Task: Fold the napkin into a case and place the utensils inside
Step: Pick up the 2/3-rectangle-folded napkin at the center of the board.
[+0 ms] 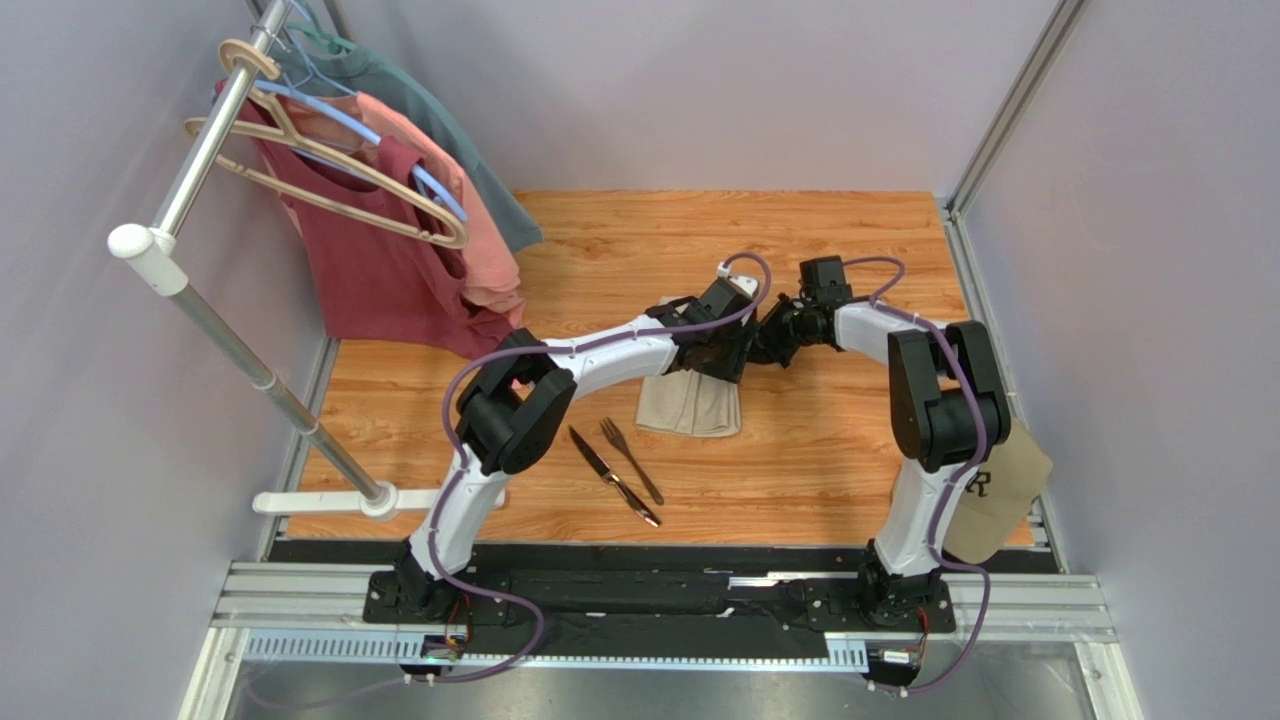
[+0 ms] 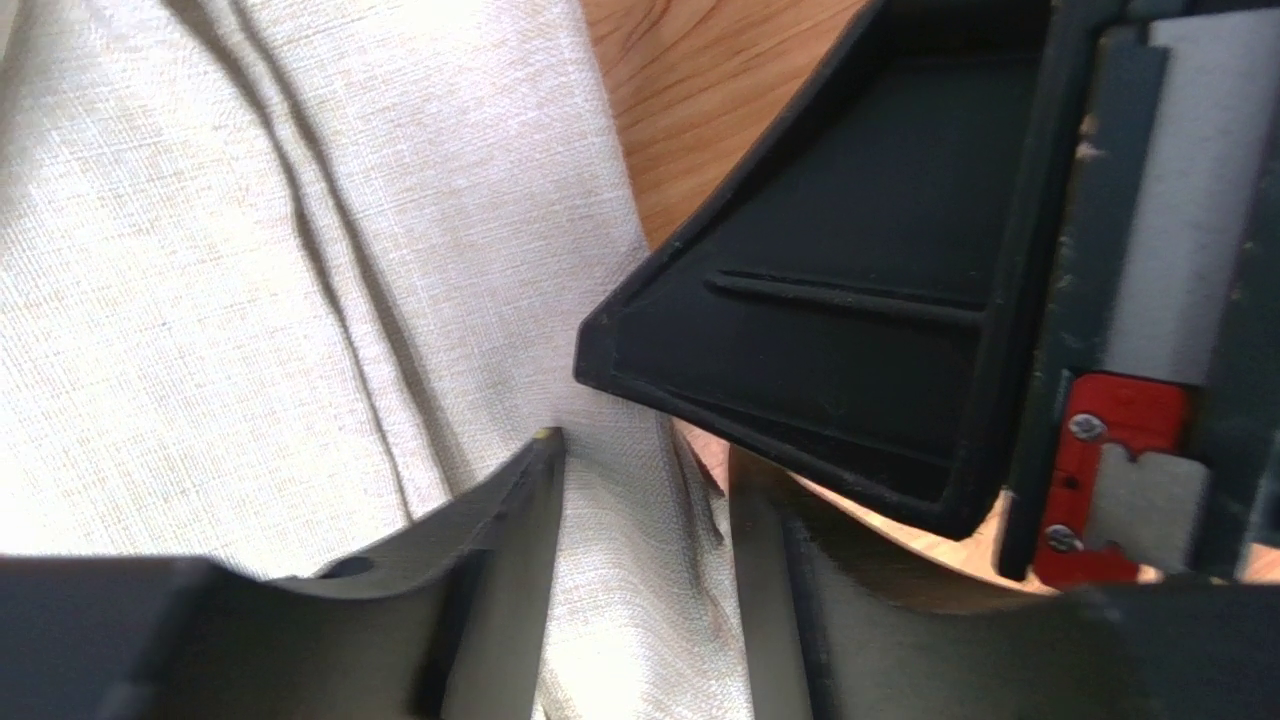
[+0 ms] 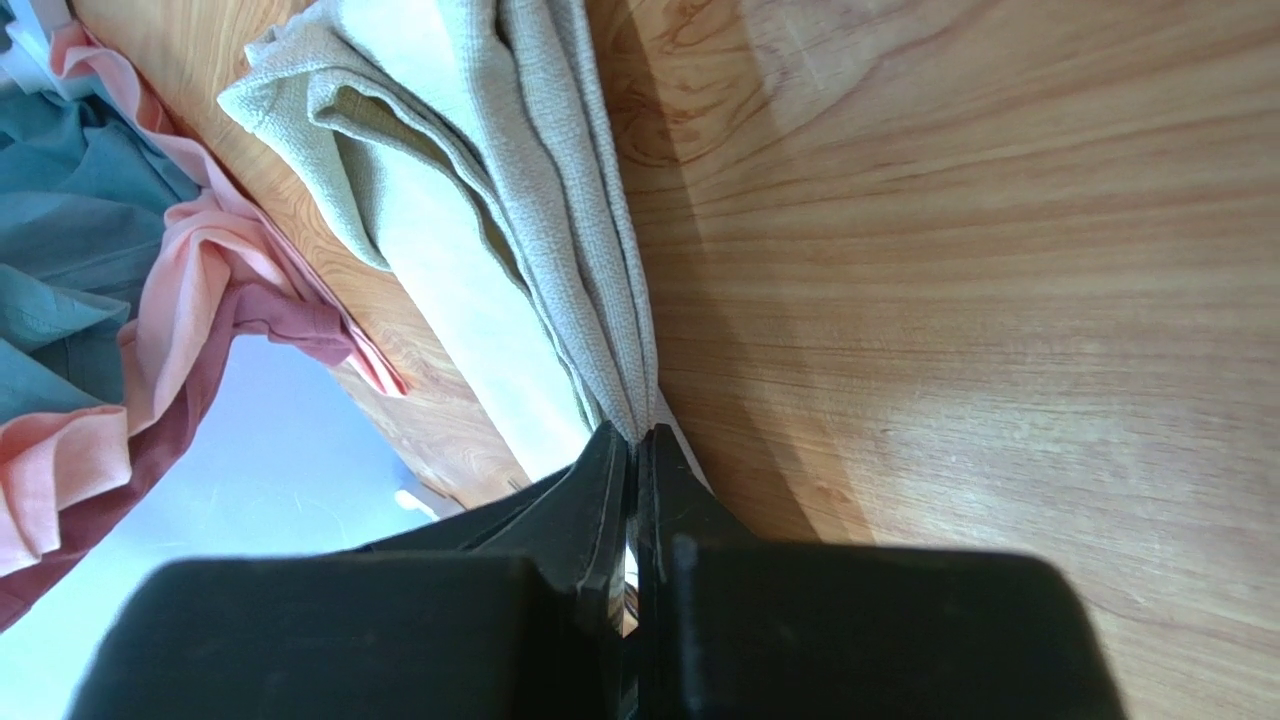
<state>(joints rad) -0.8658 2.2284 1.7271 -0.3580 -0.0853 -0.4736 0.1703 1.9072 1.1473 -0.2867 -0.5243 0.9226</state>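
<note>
napkin [image 1: 690,405] lay in folds on the table [image 1: 842,450], one edge pinched tight in the right jaws. left jaws stood apart close by, cloth between them.

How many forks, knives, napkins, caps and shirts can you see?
Fork: 1
Knife: 1
Napkin: 1
Cap: 1
Shirts: 3, red, pink, teal
Total: 7

napkin [image 1: 691,405] on table [image 1: 842,465]; knife [image 1: 612,476] left of fork [image 1: 633,459], both near napkin
</note>
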